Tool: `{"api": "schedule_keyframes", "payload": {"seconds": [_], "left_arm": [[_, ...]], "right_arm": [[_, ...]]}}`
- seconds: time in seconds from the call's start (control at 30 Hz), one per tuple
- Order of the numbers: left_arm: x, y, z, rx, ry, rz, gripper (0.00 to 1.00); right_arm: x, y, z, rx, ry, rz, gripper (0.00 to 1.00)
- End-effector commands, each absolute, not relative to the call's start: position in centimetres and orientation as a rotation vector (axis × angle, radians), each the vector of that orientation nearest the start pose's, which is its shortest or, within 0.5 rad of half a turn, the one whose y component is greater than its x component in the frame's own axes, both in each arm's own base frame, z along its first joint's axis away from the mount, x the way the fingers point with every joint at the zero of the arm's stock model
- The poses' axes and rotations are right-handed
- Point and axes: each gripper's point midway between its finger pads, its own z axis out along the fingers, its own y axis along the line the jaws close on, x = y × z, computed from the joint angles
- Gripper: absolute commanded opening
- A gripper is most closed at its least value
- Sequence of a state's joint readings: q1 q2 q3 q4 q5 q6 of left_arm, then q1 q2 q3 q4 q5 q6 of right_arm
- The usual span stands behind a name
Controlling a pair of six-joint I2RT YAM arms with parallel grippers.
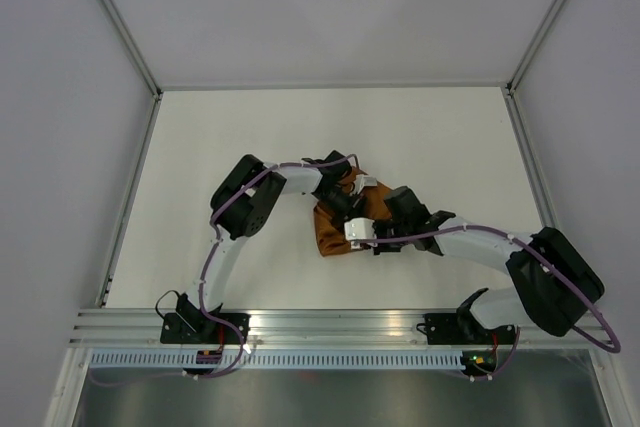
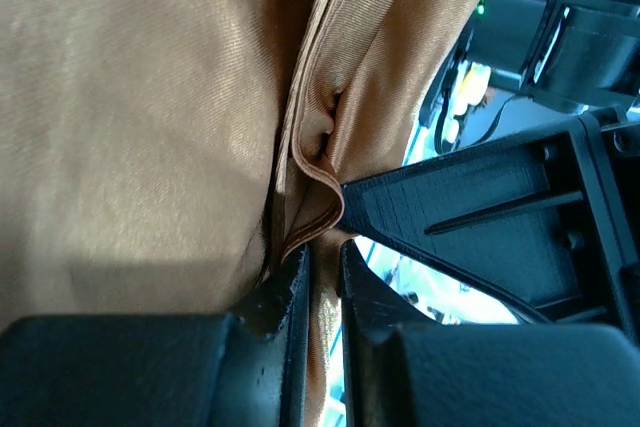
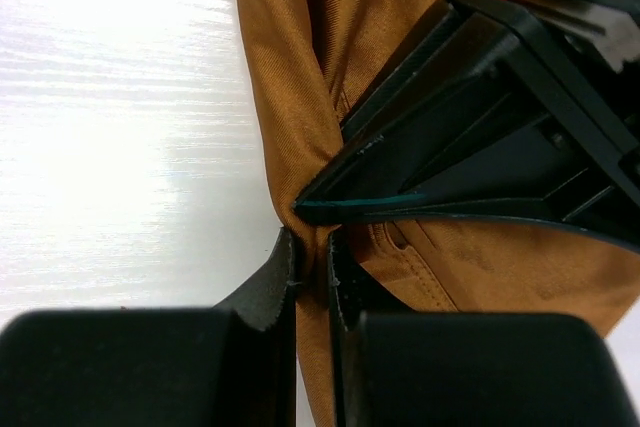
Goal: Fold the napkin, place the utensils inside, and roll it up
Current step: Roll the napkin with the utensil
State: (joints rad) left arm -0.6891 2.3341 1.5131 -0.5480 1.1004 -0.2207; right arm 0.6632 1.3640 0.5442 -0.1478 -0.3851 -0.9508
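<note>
Two claws meet over one small heap of cloth near the middle of the white table (image 1: 250, 137). The napkin (image 1: 328, 232), rust-orange with a slight sheen, is not lying as a flat square. It is bunched and folded on itself, and from above the two arm ends cover most of it. A rounded lobe shows toward the near side and a smaller corner pokes out on the far side.

The left claw (image 1: 345, 195) reaches in from the far left of the heap. Seen from its own wrist, its two dark fingers (image 2: 285, 292) stand almost together with a thin ridge of cloth running down between them, so it is pinching the napkin. Just above that pinch, several layers of fabric stack into a tight pleat with a small dimple in it. Broad, smooth cloth fills the left of that view.

The right claw (image 1: 372, 235) comes in from the near right. Its wrist view shows the fingers (image 3: 265, 282) drawn close, with a narrow fold of the napkin's edge caught between them, so it too grips the cloth. Bare table lies just left of that fold.

Each claw appears in the other's camera as a black wedge-shaped finger. Its tip touches the fabric right beside the other's pinch, so both grips sit side by side on the same crease.
</note>
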Motion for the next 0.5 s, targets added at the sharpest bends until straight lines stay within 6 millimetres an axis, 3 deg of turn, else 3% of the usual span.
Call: {"api": "schedule_keyframes", "payload": {"seconds": [0.0,0.2,0.33,0.4,0.43,0.47], "left_arm": [[22.5,-37.8,0.9,0.763,2.859,-1.561,0.18],[25.5,-38.4,4.5,0.565,2.668,-1.584,0.21],[27.2,-38.5,6.3,0.434,2.567,-1.539,0.26],[28.4,-38.7,8.8,0.423,2.427,-1.552,0.28],[28.1,-38.3,8.6,0.374,2.434,-1.56,0.29],[28.9,-38.4,10.2,0.377,2.347,-1.563,0.29]], "right_arm": [[19.1,17.8,-2.0,-1.942,1.822,0.52,0.01],[20.8,17.4,-1.4,-1.916,1.894,0.688,0.01],[20.6,17.3,-1.6,-1.914,1.942,0.827,0.01],[21.4,17.2,-1.8,-1.901,1.973,0.868,0.0],[21.0,17.0,-1.8,-1.906,1.988,0.91,0.0],[21.1,16.5,-2.3,-1.896,2.026,0.931,0.0]]}}
